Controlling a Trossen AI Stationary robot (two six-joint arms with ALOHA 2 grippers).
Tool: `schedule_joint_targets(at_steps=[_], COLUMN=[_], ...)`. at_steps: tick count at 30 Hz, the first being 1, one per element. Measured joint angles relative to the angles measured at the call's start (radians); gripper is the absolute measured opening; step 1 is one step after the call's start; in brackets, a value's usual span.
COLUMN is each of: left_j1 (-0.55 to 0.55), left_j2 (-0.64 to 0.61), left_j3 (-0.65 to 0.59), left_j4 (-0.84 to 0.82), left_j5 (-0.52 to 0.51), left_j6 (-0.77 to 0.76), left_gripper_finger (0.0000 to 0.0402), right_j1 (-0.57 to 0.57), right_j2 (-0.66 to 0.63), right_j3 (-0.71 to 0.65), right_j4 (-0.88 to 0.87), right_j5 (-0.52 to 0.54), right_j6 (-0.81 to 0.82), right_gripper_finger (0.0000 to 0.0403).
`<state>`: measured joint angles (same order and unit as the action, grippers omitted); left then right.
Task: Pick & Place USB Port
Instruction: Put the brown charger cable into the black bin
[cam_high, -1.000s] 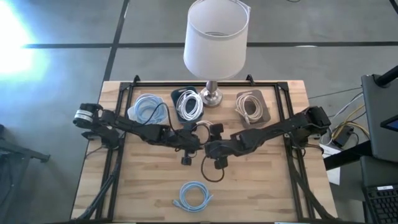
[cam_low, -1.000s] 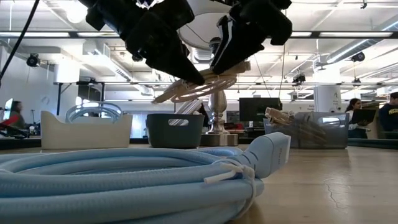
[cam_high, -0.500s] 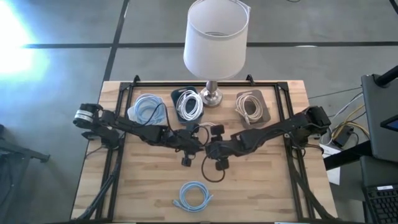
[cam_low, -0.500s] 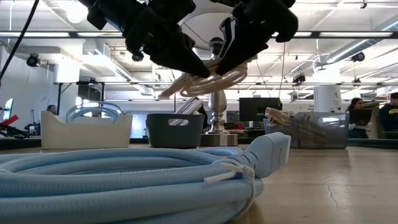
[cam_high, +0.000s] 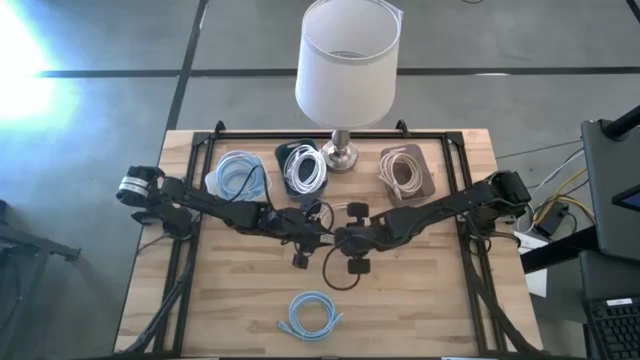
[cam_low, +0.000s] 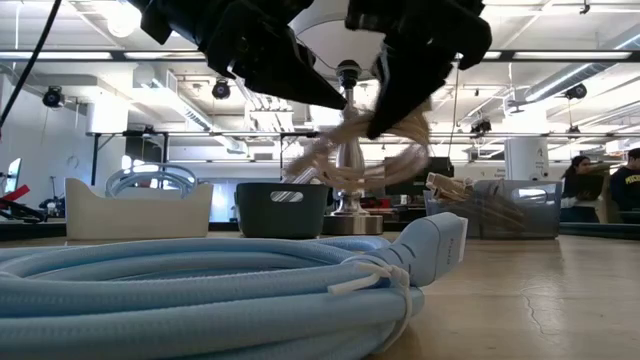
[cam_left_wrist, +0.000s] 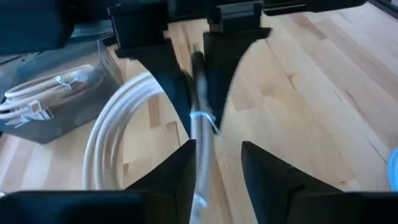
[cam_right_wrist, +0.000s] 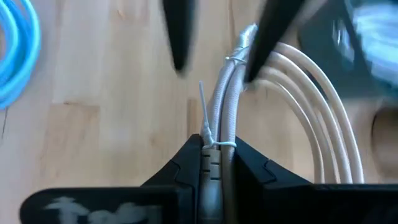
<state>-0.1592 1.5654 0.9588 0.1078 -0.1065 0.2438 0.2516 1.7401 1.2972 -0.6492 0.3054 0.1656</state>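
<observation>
Cream USB cable coil (cam_low: 365, 150) held above surface (cam_high: 420, 300) centre, near lamp base (cam_high: 339, 153). Right pincer (cam_right_wrist: 214, 163) clamped on coil at its zip tie. Left pincer (cam_left_wrist: 214, 165) fingers spread, cable strand between them.

3 bins at rear:
- white bin (cam_high: 236, 175): light-blue cable
- dark bin (cam_high: 302, 168): white cable
- grey bin (cam_high: 405, 172): cream cable

Blue cable coil (cam_high: 314, 314) loose at front.
</observation>
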Motion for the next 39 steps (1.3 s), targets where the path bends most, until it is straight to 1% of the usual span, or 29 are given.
schedule_joint_targets(at_steps=[6, 13, 16, 18, 20, 24, 27, 29, 33, 36, 39], left_j1=[0.000, 0.000, 0.000, 0.000, 0.000, 0.001, 0.001, 0.001, 0.001, 0.001, 0.001], left_j2=[0.001, 0.002, 0.002, 0.003, 0.003, 0.003, 0.003, 0.003, 0.003, 0.003, 0.003], left_j3=[-0.002, -0.008, -0.011, -0.012, -0.012, -0.012, -0.013, -0.013, -0.013, -0.013, -0.013], left_j4=[-0.008, -0.012, -0.012, -0.011, -0.011, -0.012, -0.013, -0.014, -0.014, -0.013, -0.012], left_j5=[-0.016, -0.018, -0.023, -0.026, -0.026, -0.026, -0.026, -0.026, -0.026, -0.026, -0.026], left_j6=[-0.007, -0.008, -0.009, -0.009, -0.009, -0.009, -0.009, -0.008, -0.008, -0.008, -0.008], left_gripper_finger=[0.0139, 0.0138, 0.0138, 0.0138, 0.0137, 0.0136, 0.0136, 0.0136, 0.0136, 0.0136, 0.0136], right_j1=[0.001, 0.001, 0.002, 0.001, 0.001, 0.001, -0.003, -0.007, -0.016, -0.025, -0.048], right_j2=[-0.001, -0.040, -0.090, -0.136, -0.186, -0.290, -0.363, -0.405, -0.459, -0.475, -0.476], right_j3=[0.000, 0.019, 0.022, 0.022, 0.022, -0.002, -0.049, -0.095, -0.223, -0.341, -0.440], right_j4=[-0.138, -0.268, -0.330, -0.399, -0.483, -0.632, -0.658, -0.653, -0.624, -0.522, -0.388], right_j5=[0.008, 0.026, 0.110, 0.188, 0.294, 0.552, 0.675, 0.708, 0.741, 0.797, 0.820], right_j6=[0.244, 0.405, 0.467, 0.523, 0.602, 0.807, 0.932, 0.991, 1.109, 1.188, 1.192], right_gripper_finger=[0.0060, 0.0052, 0.0054, 0.0057, 0.0058, 0.0057, 0.0057, 0.0058, 0.0058, 0.0058, 0.0058])
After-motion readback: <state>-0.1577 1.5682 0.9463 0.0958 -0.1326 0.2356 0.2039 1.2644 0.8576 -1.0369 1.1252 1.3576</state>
